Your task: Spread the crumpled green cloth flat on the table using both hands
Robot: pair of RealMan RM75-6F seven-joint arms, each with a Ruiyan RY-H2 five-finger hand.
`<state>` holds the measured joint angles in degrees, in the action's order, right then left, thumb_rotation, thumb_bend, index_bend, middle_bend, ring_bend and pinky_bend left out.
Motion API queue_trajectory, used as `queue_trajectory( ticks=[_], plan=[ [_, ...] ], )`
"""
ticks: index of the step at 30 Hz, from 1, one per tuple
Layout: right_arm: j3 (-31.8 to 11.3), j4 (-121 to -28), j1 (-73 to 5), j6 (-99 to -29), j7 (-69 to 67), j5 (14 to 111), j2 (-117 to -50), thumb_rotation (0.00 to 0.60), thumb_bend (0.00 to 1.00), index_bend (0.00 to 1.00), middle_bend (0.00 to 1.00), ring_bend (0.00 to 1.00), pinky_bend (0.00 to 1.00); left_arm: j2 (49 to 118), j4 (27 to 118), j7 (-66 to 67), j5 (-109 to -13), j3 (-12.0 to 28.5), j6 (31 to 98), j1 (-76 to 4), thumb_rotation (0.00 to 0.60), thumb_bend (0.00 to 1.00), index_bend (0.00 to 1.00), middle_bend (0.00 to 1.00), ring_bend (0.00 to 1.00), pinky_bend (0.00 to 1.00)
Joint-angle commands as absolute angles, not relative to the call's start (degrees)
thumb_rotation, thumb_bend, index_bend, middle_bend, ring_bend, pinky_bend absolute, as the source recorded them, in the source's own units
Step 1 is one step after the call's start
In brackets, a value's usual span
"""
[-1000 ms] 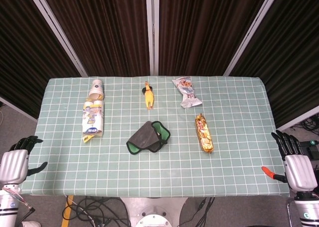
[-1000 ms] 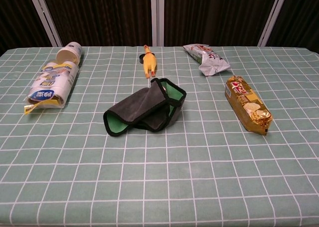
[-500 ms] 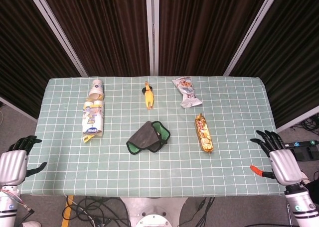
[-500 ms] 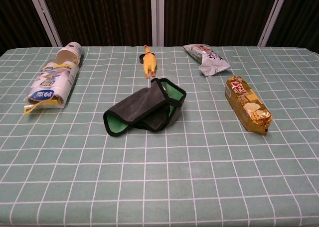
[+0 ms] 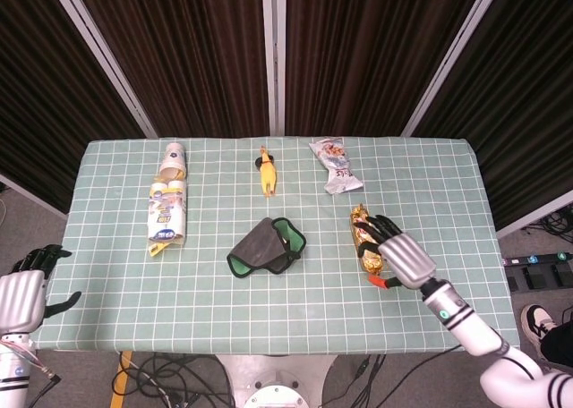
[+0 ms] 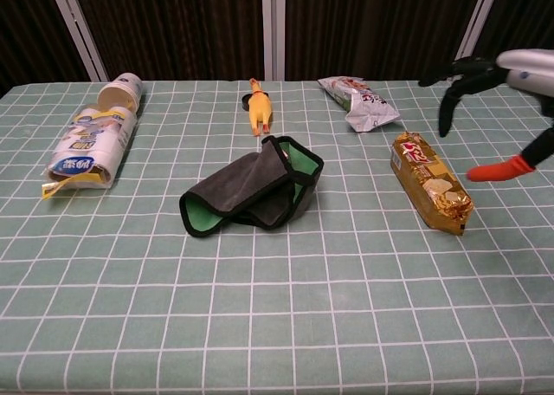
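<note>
The crumpled green cloth [image 5: 266, 247] [image 6: 253, 190] lies bunched near the middle of the table, its dark grey side up and green lining showing at the edges. My right hand [image 5: 399, 256] [image 6: 500, 92] hovers over the table to the right of it, just beside the gold snack bag, fingers spread and holding nothing. My left hand [image 5: 25, 292] hangs off the table's near left corner, fingers apart and empty; the chest view does not show it.
A gold snack bag [image 5: 365, 240] [image 6: 430, 180] lies right of the cloth. A yellow rubber chicken [image 5: 267, 173] and a silver snack packet [image 5: 333, 165] lie at the back. A paper cup [image 5: 172, 159] and a white wrapped pack [image 5: 166, 213] lie at the left.
My right hand has swung in from off the table's right edge to over the table beside the gold snack bag. The left hand and the cloth have stayed put.
</note>
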<state>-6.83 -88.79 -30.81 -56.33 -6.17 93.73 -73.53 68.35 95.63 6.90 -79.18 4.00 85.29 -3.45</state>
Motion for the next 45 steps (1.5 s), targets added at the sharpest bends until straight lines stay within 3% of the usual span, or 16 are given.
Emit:
queue_trajectory(
  ticks=[1,7,18,26,35,38,43,45],
  plan=[
    [-8.2,-82.7,-36.0,-51.0,-4.6,92.3,-79.9,0.600,0.09,0.41,0.09,0.00,0.00,68.4,95.5,7.0,-78.9,4.1,85.0,-3.5,0.600,0.12,0.28,0.24,0.20,0.28],
    [-8.7,-73.6,-41.5,-47.4,-4.2,91.5,-87.9,0.600,0.09,0.40,0.09,0.00,0.00,68.3,95.3,7.3,-78.0,4.4,84.5,-3.7,0.600,0.12,0.28,0.24,0.20,0.28],
    [-8.5,-59.3,-48.6,-46.7,-7.2,92.0,-99.4,0.600,0.11,0.39,0.09,0.00,0.00,68.3,94.9,7.2,-76.9,4.7,83.8,-3.9,0.600,0.12,0.28,0.24,0.20,0.28],
    [-7.8,-54.0,-51.2,-47.0,-9.6,91.7,-103.2,0.600,0.13,0.39,0.10,0.00,0.00,68.2,94.0,6.1,-76.4,4.9,83.3,-3.9,0.600,0.12,0.28,0.24,0.20,0.28],
    [-6.3,-50.7,-52.1,-46.7,-9.9,90.7,-105.3,0.600,0.25,0.42,0.11,0.00,0.00,68.3,93.3,5.3,-76.4,4.8,83.1,-3.9,0.600,0.12,0.28,0.24,0.20,0.28],
    [-6.0,-49.9,-52.3,-47.1,-10.3,90.6,-105.8,0.600,0.29,0.47,0.12,0.00,0.00,68.4,93.3,5.0,-76.4,4.8,83.2,-3.8,0.600,0.12,0.28,0.24,0.20,0.28],
    [-5.7,-49.6,-52.3,-48.8,-10.2,90.7,-105.7,0.600,0.37,0.67,0.18,0.04,0.00,68.5,93.0,4.5,-76.5,4.9,83.1,-3.9,0.600,0.12,0.28,0.24,0.20,0.28],
    [-6.0,-50.6,-52.3,-49.6,-10.2,90.5,-105.0,0.600,0.39,0.70,0.19,0.04,0.00,68.6,92.9,3.9,-76.7,4.9,83.0,-4.0,0.600,0.12,0.28,0.24,0.20,0.28]
  ],
)
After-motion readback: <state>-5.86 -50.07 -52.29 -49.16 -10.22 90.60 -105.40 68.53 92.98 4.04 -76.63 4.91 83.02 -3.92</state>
